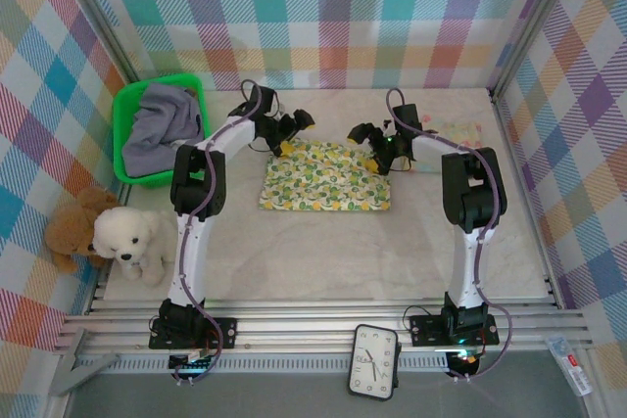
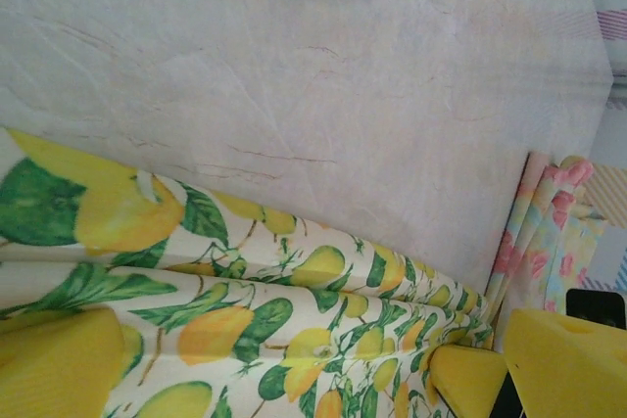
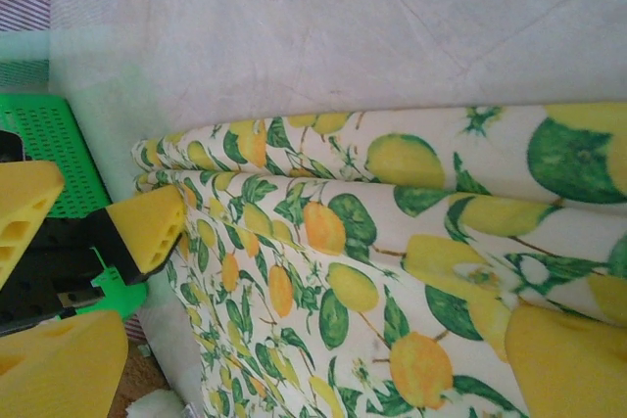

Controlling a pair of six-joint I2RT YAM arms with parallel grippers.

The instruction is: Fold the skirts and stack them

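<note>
A white skirt with a yellow-green lemon print [image 1: 325, 177] lies flat in the middle of the table, its far edge folded over in a ridge [image 2: 294, 291] [image 3: 323, 242]. My left gripper [image 1: 291, 134] [image 2: 313, 379] hangs open over the far left corner of that skirt. Open too, my right gripper [image 1: 371, 145] [image 3: 313, 379] is over the far right corner. Neither holds any cloth. A grey-lavender skirt [image 1: 162, 124] is bunched in the green basket [image 1: 125, 105]. A pale pastel patterned skirt [image 1: 456, 131] [image 2: 549, 232] lies folded at the back right.
A teddy bear and a plush puppy sit at the table's left edge. A clock [image 1: 375, 361] lies in front of the arm bases. Plaid walls close in the back and both sides. The green basket [image 3: 59, 154] is close to the left gripper.
</note>
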